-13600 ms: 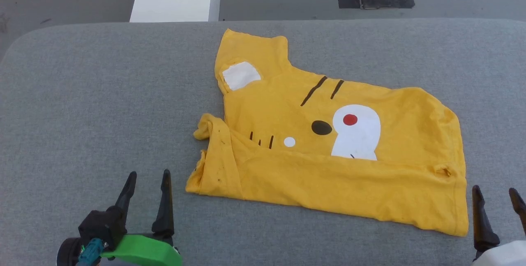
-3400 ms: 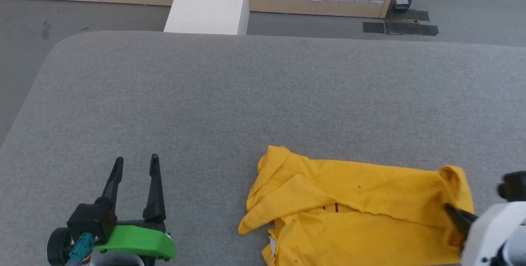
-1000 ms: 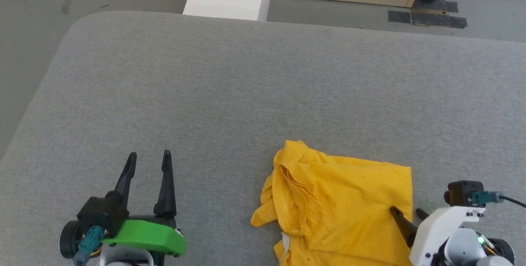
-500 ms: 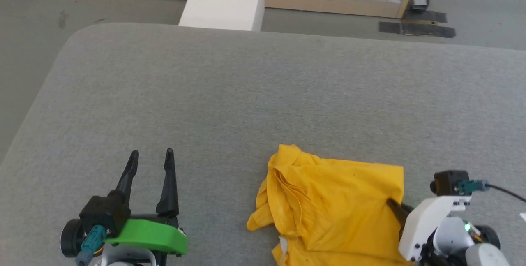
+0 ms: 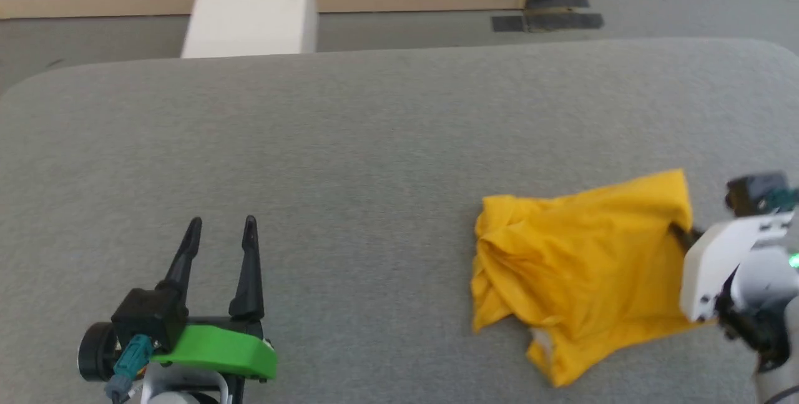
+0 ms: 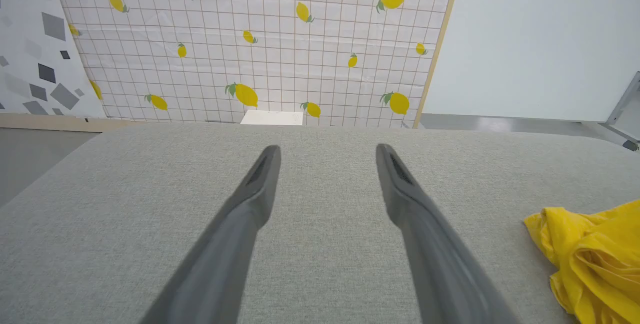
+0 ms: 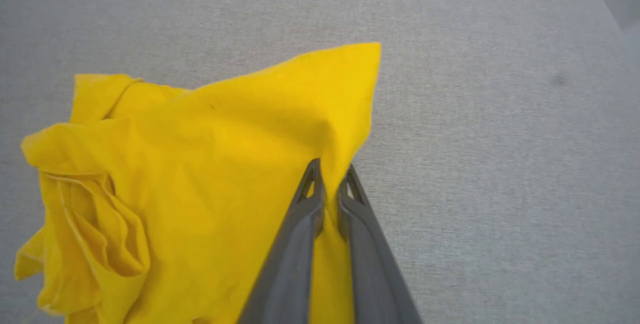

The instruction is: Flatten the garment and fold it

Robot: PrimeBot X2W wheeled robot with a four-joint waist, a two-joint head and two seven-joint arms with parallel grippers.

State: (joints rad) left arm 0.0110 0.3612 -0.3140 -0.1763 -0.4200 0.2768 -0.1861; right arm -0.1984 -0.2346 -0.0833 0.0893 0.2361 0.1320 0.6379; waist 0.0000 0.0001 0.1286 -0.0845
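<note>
While the right claw (image 7: 330,176) is clamped narrow on its right edge, the garment (image 5: 580,260) lies in a bunched yellow heap on the near right part of the desk (image 5: 374,142). Its long axis runs roughly along the near edge, tilted a little so that the pinched right end sits farther from that edge than the left end. The left end, which points toward the desk's middle, is crumpled into deep folds and a rolled lip. The right end is smoother, and its far corner rises to a point just beyond the claw's fingertips. A tail of cloth trails from the heap toward the near edge. The print is folded out of sight, and only plain yellow shows, with a small pale scrap at the near fold.

The left claw (image 5: 221,229) hangs over the near left part of the desk, well apart from the garment. Its fingers are spread wide with nothing between them, pointing toward the far edge.

Beyond the far edge stand a white block (image 5: 249,10) and a tiled panel (image 6: 250,38) printed with lemons.
</note>
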